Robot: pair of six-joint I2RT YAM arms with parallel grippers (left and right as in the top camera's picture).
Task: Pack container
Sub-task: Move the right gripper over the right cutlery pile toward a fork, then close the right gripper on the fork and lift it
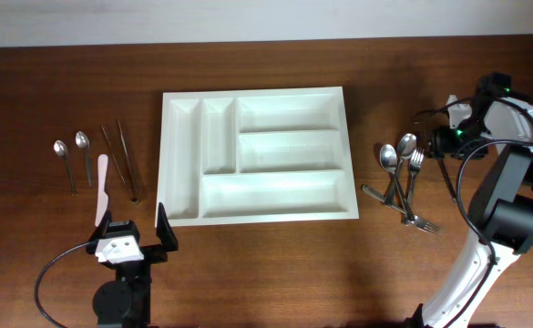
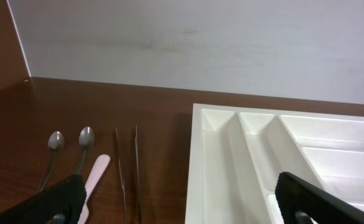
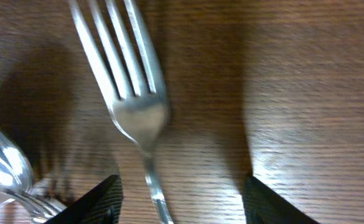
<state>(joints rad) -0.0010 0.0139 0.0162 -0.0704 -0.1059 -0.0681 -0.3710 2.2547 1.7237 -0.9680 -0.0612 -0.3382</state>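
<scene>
A white cutlery tray (image 1: 275,193) with several empty compartments lies mid-table. It also shows in the left wrist view (image 2: 214,155). Right of it lies a pile of spoons and forks (image 1: 401,178). My right gripper (image 1: 427,144) hovers low over that pile. It is open, and its fingers (image 3: 182,202) straddle a fork (image 3: 135,109) without touching it. A spoon bowl (image 3: 1,168) lies beside the fork. My left gripper (image 1: 134,232) is open and empty near the front edge, by the tray's front-left corner; its fingers (image 2: 182,205) frame the tray's left rim.
Left of the tray lie two small spoons (image 1: 70,148), a pink knife (image 1: 103,182) and two thin metal sticks (image 1: 122,162). The left wrist view also shows the spoons (image 2: 70,139), the knife (image 2: 96,174) and the sticks (image 2: 129,168). A pale wall stands behind the table.
</scene>
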